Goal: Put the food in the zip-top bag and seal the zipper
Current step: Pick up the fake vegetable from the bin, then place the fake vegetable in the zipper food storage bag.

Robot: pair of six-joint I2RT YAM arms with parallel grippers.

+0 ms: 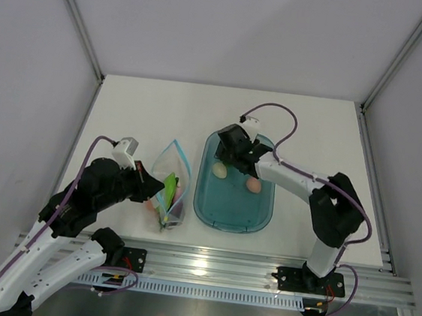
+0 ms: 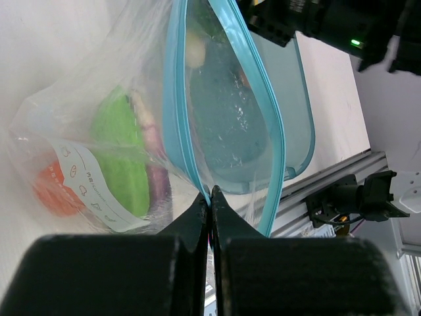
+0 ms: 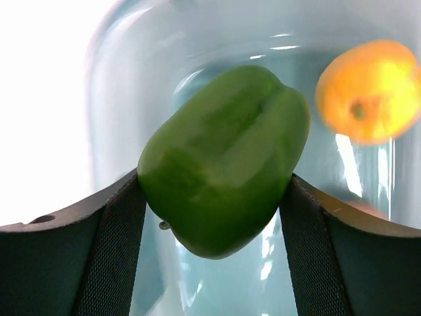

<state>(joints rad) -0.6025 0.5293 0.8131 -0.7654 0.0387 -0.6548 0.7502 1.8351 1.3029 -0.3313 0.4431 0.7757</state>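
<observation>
The clear zip-top bag [image 1: 171, 188] lies left of the teal tray [image 1: 230, 224] with its mouth spread wide. Its light blue zipper [image 2: 176, 118] runs up in two parted strips. My left gripper [image 2: 210, 197] is shut on the bag's rim where the strips meet. Inside the bag lie a pale green piece [image 2: 125, 158], an orange-red piece [image 2: 52, 191] and a dark purple piece [image 2: 156, 178]. My right gripper [image 3: 214, 191] is over the tray's far end, both pads against a green bell pepper [image 3: 223, 164]. An orange round fruit [image 3: 368, 92] lies beyond it in the tray.
A pale yellowish piece [image 1: 220, 171] and a pinkish-orange piece [image 1: 253, 185] rest in the tray [image 2: 296, 118] by the right gripper [image 1: 234, 157]. The aluminium rail [image 1: 207, 267] runs along the table's near edge. White walls enclose the table on three sides.
</observation>
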